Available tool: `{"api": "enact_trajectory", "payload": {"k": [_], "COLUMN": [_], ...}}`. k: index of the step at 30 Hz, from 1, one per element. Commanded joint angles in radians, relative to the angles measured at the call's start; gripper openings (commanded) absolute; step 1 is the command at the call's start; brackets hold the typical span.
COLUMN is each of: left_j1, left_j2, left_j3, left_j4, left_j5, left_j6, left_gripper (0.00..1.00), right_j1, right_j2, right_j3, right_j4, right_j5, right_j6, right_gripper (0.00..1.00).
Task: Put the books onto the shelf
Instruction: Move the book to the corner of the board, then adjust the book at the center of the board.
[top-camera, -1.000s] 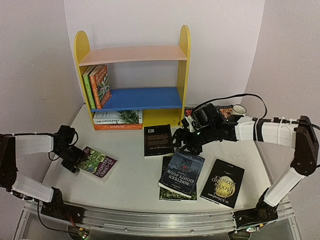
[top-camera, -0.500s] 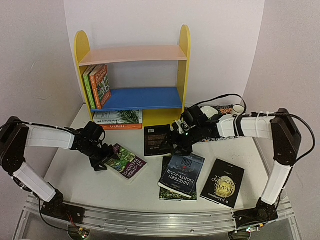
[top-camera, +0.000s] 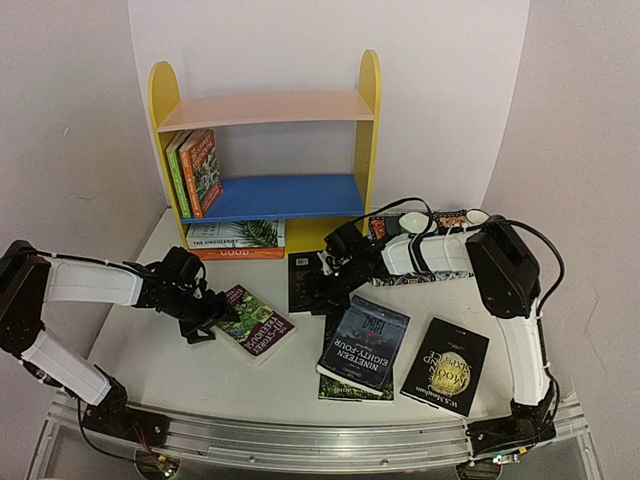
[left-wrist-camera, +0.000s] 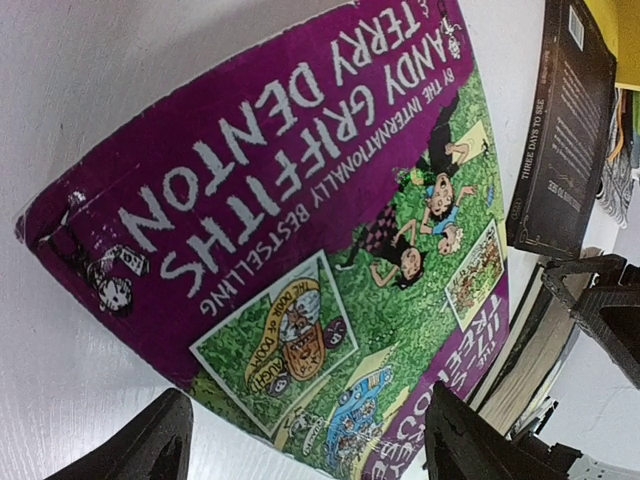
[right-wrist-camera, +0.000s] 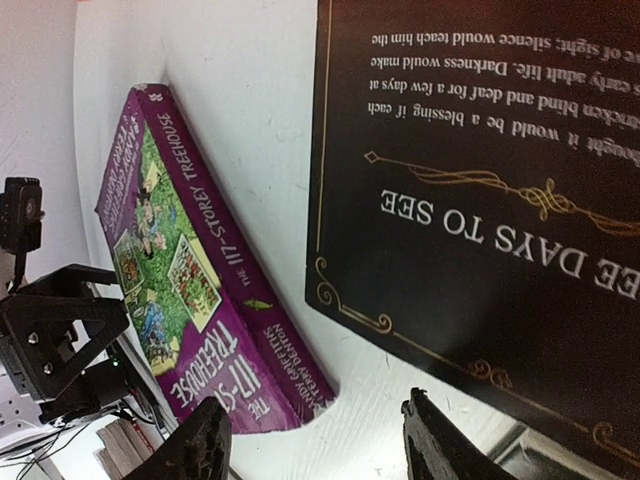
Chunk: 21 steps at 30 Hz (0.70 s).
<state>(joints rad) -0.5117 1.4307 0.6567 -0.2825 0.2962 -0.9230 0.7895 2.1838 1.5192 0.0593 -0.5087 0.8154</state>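
- A black book (right-wrist-camera: 480, 200) titled "Three Days to See" lies flat on the white desk (right-wrist-camera: 260, 100), its gold lettering upside down.
- To its left, across a strip of desk, lies a purple book (right-wrist-camera: 190, 290), spine toward the black one.
- The jaws stand apart, gripping nothing.

Top external: you look down from high behind the near edge of the table (top-camera: 280, 385), wide, taking in the shelf (top-camera: 265, 107). Left wrist: close, low over purple book (left-wrist-camera: 300, 250). Right wrist: close over black book (right-wrist-camera: 480, 200). All three views share both books.
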Motion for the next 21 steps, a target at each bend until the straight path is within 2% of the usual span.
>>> {"api": "enact_trajectory", "payload": {"k": [1, 8, 15, 18, 21], "left_j1": [0.002, 0.002, 0.002, 0.001, 0.0], "left_j2": [0.025, 0.057, 0.139, 0.141, 0.103], "left_j3": [0.009, 0.005, -0.007, -0.013, -0.033], "left_j4": [0.057, 0.1, 0.21, 0.238, 0.268], "left_j5": [0.001, 0.005, 0.082, 0.102, 0.109], "left_j6": [0.014, -0.007, -0.009, 0.009, 0.033], "left_gripper": [0.81, 0.77, 0.69, 0.59, 0.36], "right_j1": [0.023, 0.081, 0.143, 0.152, 0.154], "right_j2": [0.071, 0.138, 0.073, 0.005, -0.075], "right_j3": [0.09, 0.116, 0.042, -0.05, -0.13], "right_j4": [-0.011, 0.006, 0.125, 0.21, 0.223], "right_j5": [-0.018, -0.039, -0.091, -0.085, -0.042], "right_j6": [0.01, 0.056, 0.131, 0.167, 0.144], "right_gripper": [0.59, 0.52, 0.45, 0.43, 0.42]}}
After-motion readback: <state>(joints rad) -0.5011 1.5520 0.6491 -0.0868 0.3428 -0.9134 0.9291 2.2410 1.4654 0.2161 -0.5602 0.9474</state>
